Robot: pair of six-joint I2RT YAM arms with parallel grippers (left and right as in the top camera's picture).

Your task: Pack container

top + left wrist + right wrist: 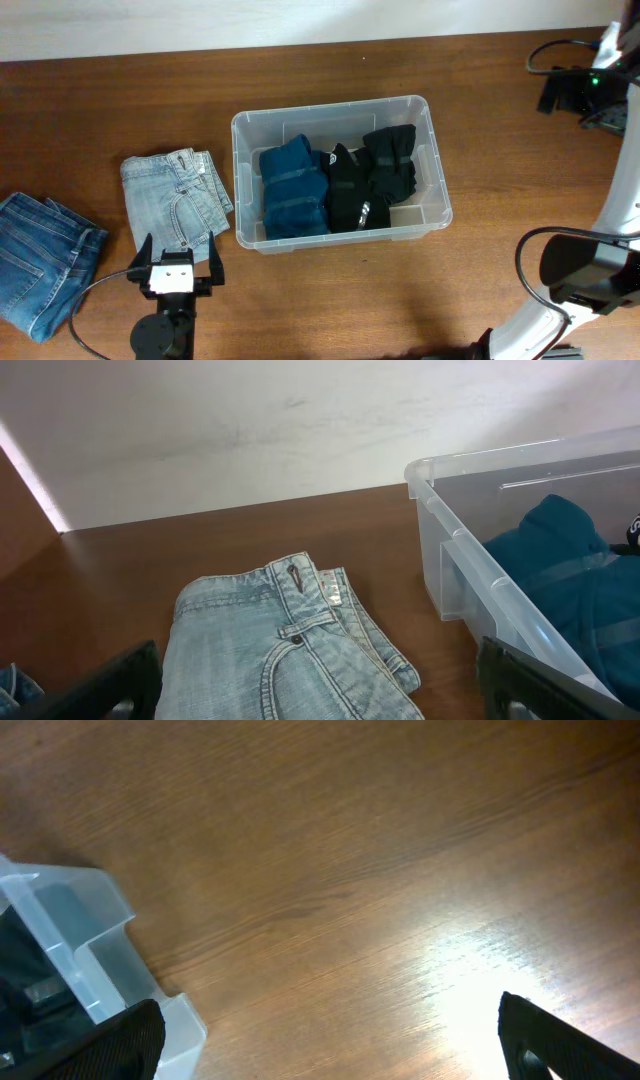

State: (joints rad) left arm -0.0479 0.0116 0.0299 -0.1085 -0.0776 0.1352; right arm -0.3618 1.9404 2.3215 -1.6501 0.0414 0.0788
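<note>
The clear plastic container (330, 107) stands mid-table. It holds a folded blue garment (293, 190) on the left and black garments (372, 178) on the right. Folded light-blue jeans (175, 195) lie on the table just left of it. My left gripper (180, 262) sits near the front edge of these jeans, open and empty. In the left wrist view the jeans (290, 650) lie between its spread fingers (120, 685), with the container's wall (470, 550) to the right. My right gripper (330, 1040) is open over bare table, with a container corner (90, 930) at its left.
Darker blue jeans (40, 260) lie at the far left of the table. The right arm's white link (620, 200) and black cables (560, 60) occupy the right side. A pale wall (250, 420) runs behind the table.
</note>
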